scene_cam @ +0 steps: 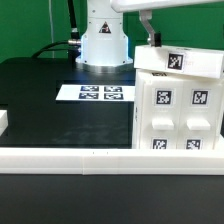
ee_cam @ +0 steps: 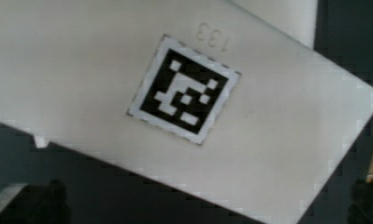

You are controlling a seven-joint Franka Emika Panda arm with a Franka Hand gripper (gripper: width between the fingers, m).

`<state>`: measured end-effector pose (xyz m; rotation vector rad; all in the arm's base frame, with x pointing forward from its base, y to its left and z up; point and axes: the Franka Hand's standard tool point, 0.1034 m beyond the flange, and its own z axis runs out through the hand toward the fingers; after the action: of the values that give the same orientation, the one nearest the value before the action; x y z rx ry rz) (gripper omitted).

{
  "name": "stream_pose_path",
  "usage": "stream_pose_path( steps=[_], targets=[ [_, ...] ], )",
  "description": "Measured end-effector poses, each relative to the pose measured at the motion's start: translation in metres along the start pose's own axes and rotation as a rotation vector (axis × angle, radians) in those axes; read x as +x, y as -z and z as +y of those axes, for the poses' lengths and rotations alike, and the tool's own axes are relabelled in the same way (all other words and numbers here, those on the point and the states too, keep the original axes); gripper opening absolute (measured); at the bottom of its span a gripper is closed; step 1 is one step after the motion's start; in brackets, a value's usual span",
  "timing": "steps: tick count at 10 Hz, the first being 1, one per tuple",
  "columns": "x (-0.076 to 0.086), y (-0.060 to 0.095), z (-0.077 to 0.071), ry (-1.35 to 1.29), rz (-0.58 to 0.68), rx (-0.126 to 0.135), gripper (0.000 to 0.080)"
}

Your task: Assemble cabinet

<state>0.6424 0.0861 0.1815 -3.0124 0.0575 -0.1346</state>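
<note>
Now we see the cabinet standing on the dark worktop at the exterior view's right, its white panels carrying black-and-white marker tags. Its lower edge sits just behind the long white rail that runs across the front. The marker board lies flat on the worktop near the arm's white base, right beside the cabinet. Our end effector hangs just above the cabinet's top panel, its fingers spread wide apart and holding nothing. From the wrist view, a tilted white panel of the cabinet fills the frame, bearing one marker tag; dark fingertips show at the picture's edge.
</note>
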Motion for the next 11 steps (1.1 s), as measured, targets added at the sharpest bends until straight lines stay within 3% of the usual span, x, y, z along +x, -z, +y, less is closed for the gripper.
stream_pose_path(
  steps=[2, 5, 9, 11],
  targets=[
    [0.000, 0.000, 0.001, 0.118, 0.000, -0.001, 0.0798],
    [-0.003, -0.001, -0.013, 0.410, -0.009, -0.028, 0.0798],
    [-0.012, -0.012, -0.010, 0.625, -0.037, -0.058, 0.0798],
    [-0.013, -0.015, -0.010, 0.682, -0.046, -0.060, 0.0798]
  ],
)
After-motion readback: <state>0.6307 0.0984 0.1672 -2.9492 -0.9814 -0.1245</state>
